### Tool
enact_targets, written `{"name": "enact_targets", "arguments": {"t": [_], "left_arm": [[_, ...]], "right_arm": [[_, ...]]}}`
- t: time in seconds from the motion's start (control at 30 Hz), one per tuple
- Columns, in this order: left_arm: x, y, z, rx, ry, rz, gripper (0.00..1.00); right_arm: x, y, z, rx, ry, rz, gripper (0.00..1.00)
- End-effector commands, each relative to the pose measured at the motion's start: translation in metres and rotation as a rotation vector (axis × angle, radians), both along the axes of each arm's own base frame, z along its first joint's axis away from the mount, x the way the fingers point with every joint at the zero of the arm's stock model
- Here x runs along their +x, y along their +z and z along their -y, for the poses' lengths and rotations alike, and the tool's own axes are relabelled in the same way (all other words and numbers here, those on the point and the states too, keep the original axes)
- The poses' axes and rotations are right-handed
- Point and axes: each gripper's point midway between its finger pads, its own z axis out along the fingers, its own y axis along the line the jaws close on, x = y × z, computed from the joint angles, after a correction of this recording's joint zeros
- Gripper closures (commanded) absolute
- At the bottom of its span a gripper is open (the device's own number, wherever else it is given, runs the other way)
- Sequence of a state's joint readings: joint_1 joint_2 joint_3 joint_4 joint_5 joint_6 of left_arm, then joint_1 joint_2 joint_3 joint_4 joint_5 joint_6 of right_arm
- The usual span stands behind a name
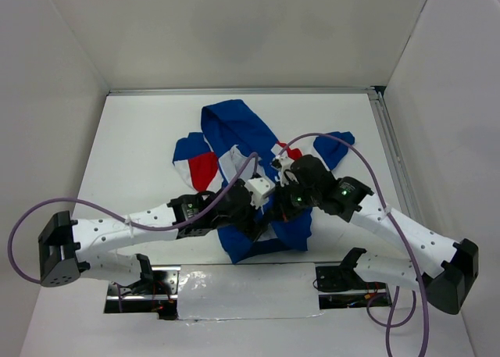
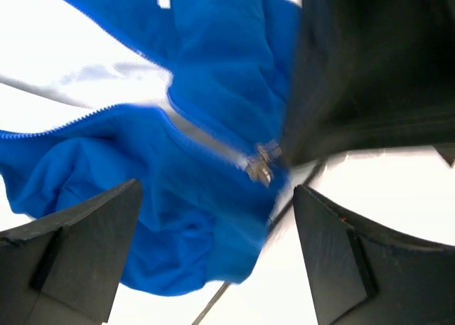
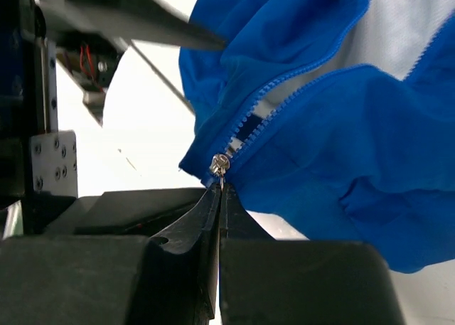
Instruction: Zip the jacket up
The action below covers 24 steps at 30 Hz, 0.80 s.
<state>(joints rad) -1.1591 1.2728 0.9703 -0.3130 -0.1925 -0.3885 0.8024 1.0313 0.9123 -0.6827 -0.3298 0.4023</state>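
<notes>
The jacket (image 1: 228,127), royal blue with red and white panels, lies crumpled on the white table (image 1: 133,154). In the right wrist view its lower front (image 3: 334,147) hangs with the two zipper rows meeting at a silver slider (image 3: 219,166). My right gripper (image 3: 220,190) is shut on the slider's small pull tab, at the jacket's bottom hem. My left gripper (image 2: 217,190) is open wide, its fingers (image 2: 78,247) either side of the blue hem (image 2: 192,232) without touching it. The slider (image 2: 261,165) shows just above, beside the dark right gripper (image 2: 370,69). From above, both grippers meet over the hem (image 1: 269,236).
A silver taped strip (image 1: 234,290) runs along the near edge between the arm bases. A metal rail (image 1: 391,150) borders the table's right side, and white walls close in the back and sides. Purple cables (image 1: 336,142) arc over the jacket.
</notes>
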Motion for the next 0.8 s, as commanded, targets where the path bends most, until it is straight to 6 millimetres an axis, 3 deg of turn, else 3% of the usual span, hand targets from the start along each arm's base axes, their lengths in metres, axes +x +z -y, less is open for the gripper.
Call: {"name": "enact_targets", "arguments": {"t": [0.0,0.2,0.5,0.63,0.73,0.77], "left_arm": [[-0.018,-0.011,-0.005,0.064,-0.146,0.033,0.01],[-0.012,-0.011,-0.015,0.096,-0.091,0.057,0.02],[-0.003,-0.001,0.001,0.044,-0.108,0.126,0.05],[0.004,0.001,0.004,0.056,-0.096,0.157,0.16],[0.007,0.002,0.005,0.063,-0.084,0.175,0.29],[0.008,0.002,0.006,0.064,-0.088,0.184,0.39]], "right_arm": [[0.017,0.026,-0.007,0.077,-0.022,0.050,1.00],[0.022,0.023,-0.004,0.083,-0.025,0.035,1.00],[0.019,0.022,-0.008,0.107,-0.007,0.020,1.00],[0.019,0.023,-0.008,0.108,-0.003,0.026,1.00],[0.019,0.022,-0.009,0.107,0.002,0.021,1.00],[0.019,0.021,-0.009,0.105,0.002,0.019,1.00]]}}
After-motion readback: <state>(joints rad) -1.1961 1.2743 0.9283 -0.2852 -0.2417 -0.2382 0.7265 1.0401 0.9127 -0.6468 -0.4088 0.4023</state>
